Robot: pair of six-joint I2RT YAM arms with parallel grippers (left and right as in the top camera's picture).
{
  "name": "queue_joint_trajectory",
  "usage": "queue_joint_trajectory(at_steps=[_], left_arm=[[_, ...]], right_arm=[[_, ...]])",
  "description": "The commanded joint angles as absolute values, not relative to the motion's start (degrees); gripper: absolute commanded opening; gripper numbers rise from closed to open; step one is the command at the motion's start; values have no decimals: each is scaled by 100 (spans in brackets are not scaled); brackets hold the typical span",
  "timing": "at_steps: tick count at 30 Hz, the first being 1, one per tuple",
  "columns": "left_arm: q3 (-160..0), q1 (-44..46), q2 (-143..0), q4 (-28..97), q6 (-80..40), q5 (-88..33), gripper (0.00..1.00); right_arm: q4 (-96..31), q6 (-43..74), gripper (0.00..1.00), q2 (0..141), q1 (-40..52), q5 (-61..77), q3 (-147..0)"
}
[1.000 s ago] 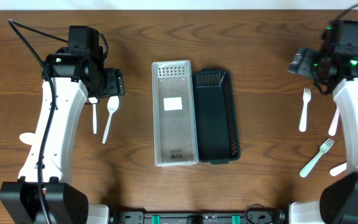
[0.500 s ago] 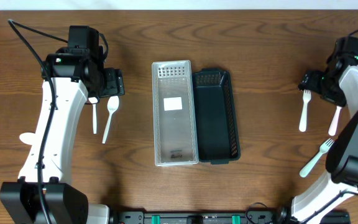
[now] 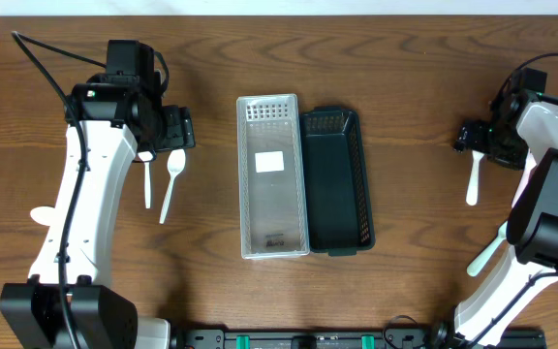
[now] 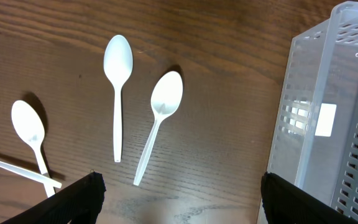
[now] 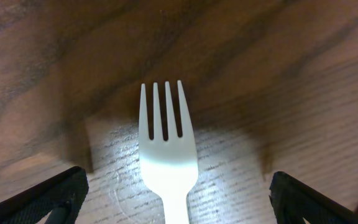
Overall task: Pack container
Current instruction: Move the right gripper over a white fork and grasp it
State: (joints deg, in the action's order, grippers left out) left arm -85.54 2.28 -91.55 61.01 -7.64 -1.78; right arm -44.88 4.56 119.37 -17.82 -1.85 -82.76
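- White plastic fork (image 5: 166,163) — four tines, flat on the counter (image 3: 415,204), well right of the clear container (image 3: 272,208).
- Right gripper (image 5: 178,202) wide open, straddling it.
- Left gripper (image 4: 179,202) wide open — empty, above white spoons (image 4: 164,106).

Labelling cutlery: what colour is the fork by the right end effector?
White fork, clearest in the right wrist view.
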Motion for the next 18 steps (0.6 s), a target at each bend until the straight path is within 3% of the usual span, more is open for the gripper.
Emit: queue_joint_trajectory(at_steps=[1,12,18], left_arm=[[-8611,211,-9161,6095,-827,-237,83],[-8611,211,-9161,6099,-825,-235,83],[-8611,211,-9161,6099,-825,-235,83]], right_arm=[[-4434,283,93,12022,-1804,-106,-8281],[-4499,248,89,12302,-1804,-104,-8276],[-4547,248,66,12302,-1804,-104,-8276]])
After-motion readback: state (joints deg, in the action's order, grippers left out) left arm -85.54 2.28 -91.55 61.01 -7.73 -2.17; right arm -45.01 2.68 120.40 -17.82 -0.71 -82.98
